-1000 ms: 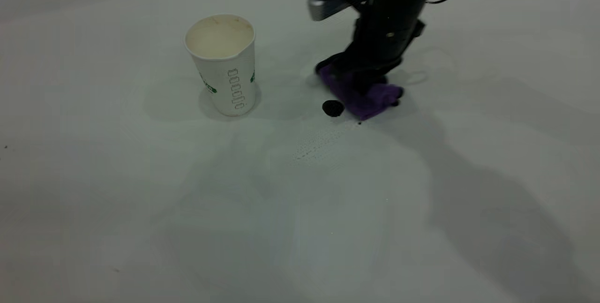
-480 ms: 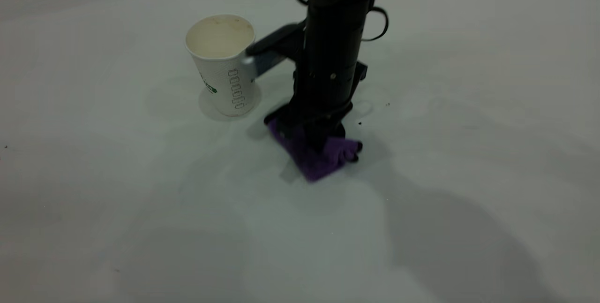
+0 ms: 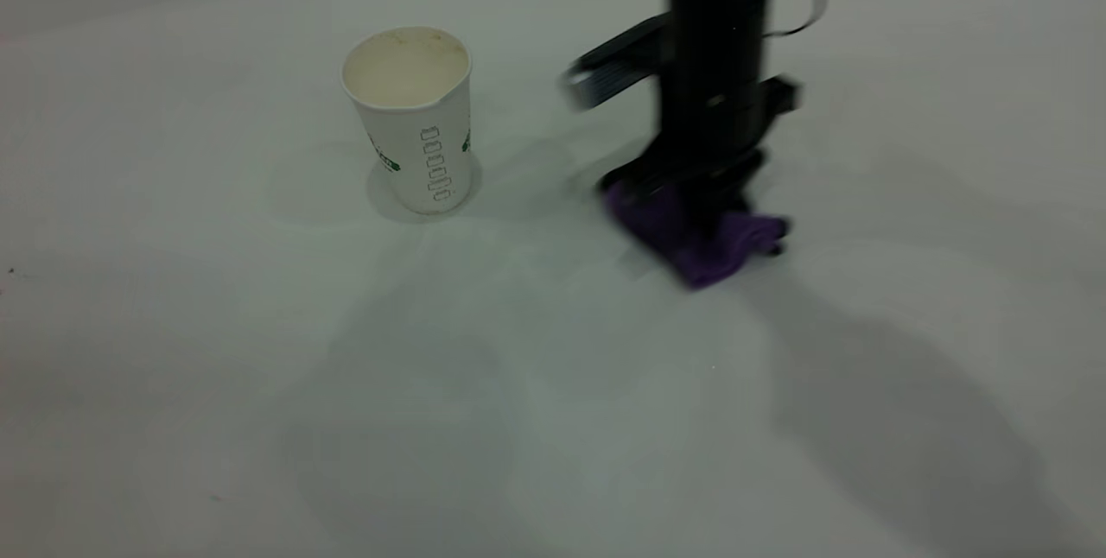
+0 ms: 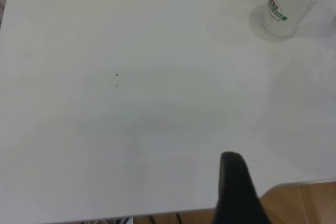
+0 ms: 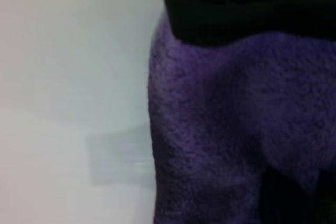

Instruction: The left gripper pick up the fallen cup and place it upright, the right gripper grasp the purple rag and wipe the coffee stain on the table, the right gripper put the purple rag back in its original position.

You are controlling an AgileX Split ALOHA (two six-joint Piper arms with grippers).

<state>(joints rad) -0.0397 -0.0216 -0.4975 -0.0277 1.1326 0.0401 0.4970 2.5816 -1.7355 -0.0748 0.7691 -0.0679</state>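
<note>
The right hand (image 3: 710,225) presses the purple rag (image 3: 704,245), clamped between its fingers, onto the tabletop (image 3: 259,385); no coffee stain shows. The cup (image 3: 416,120) stands upright, well apart from that hand. Returning the rag apparently remains. The left hand is empty; whether it is open or closed cannot be told.

We find the cup (image 3: 413,120) upright on the table (image 3: 216,351), our landmark.
To the cup's right, well apart, the purple rag (image 3: 700,240) lies on the table, a little nearer the camera than the cup, with the right gripper (image 3: 704,212) directly on top of it.
</note>
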